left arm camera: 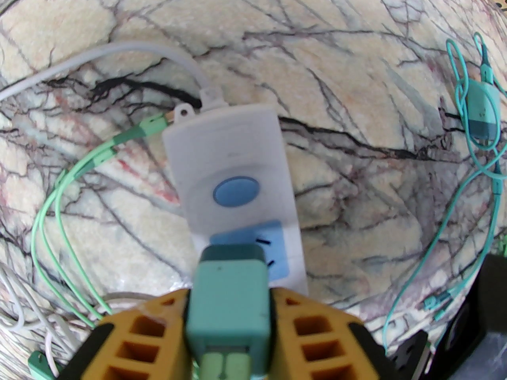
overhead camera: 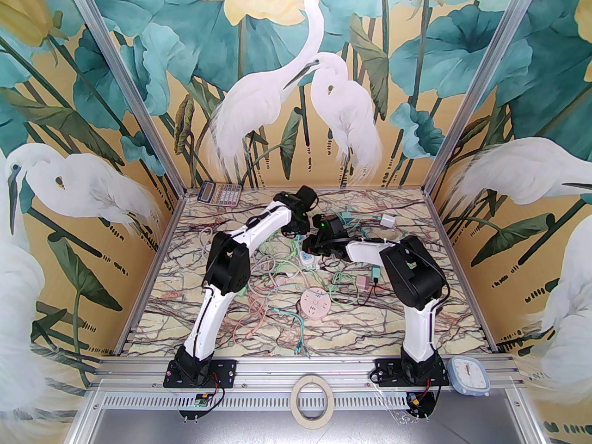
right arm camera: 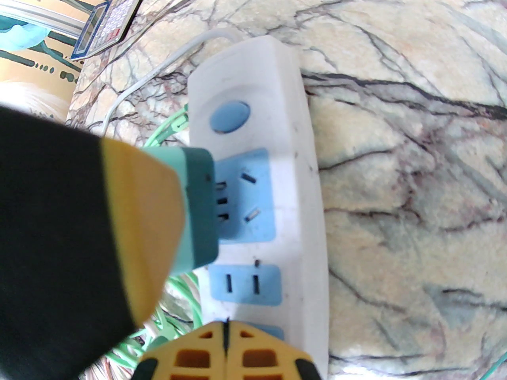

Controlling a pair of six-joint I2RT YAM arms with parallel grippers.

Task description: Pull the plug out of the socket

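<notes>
1. Power strip (right arm camera: 295, 133) is laid on the table (right arm camera: 396, 172), near its centre.
2. Plug (left arm camera: 227, 291) is set at the outlet beside the strip's switch, prongs partly out.
3. Calculator (overhead camera: 219, 194) is placed at the far-left corner.

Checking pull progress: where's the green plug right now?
Left wrist view: green plug clamped in the left gripper, against the power strip's blue socket next to the round button; prongs partly showing.

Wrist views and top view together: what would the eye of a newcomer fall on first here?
First, the green plug gripped between the left arm's yellow fingers, its prongs showing at a blue socket of the white power strip. Then the right arm's shut fingers over one end of that strip. In the top view, the painted egrets rise behind a tangle of cables on the marbled table.
</notes>
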